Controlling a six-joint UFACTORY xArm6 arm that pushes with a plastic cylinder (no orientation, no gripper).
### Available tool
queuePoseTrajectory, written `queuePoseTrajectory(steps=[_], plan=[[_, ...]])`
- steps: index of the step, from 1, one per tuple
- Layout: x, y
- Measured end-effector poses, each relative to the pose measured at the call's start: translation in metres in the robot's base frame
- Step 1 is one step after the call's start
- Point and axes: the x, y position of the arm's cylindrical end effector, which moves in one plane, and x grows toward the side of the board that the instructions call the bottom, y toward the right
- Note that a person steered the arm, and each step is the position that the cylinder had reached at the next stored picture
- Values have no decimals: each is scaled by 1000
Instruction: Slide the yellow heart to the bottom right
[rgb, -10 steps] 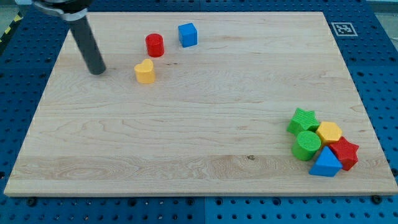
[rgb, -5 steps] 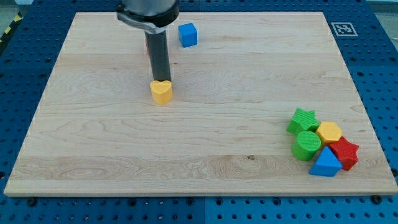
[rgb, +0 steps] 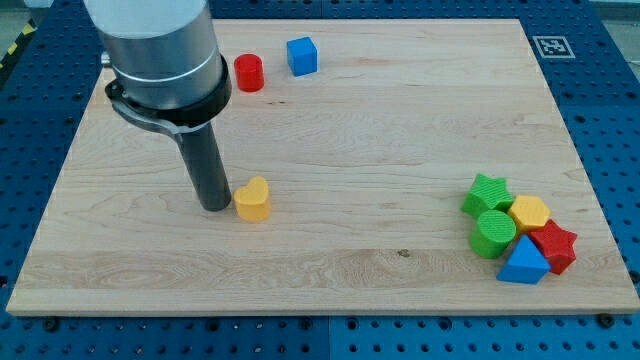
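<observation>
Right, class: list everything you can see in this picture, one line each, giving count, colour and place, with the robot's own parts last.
Wooden board: one, pale, on blue pegboard.
Yellow heart block: one, left of centre.
Red cylinder block: one, top left.
Blue cube block: one, beside the red cylinder.
Green star block: one, bottom-right cluster.
Green cylinder block: one, same cluster.
Yellow hexagon block: one, same cluster.
Red star block: one, same cluster.
Blue triangle block: one, same cluster.
Printed tag: one, black-and-white, top right.
My tip: one, dark, just left of the heart.
</observation>
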Motion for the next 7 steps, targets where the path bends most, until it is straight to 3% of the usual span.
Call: queuePoseTrajectory(steps=[2, 4, 7], plan=[[1, 70], [53, 116], [53, 216]])
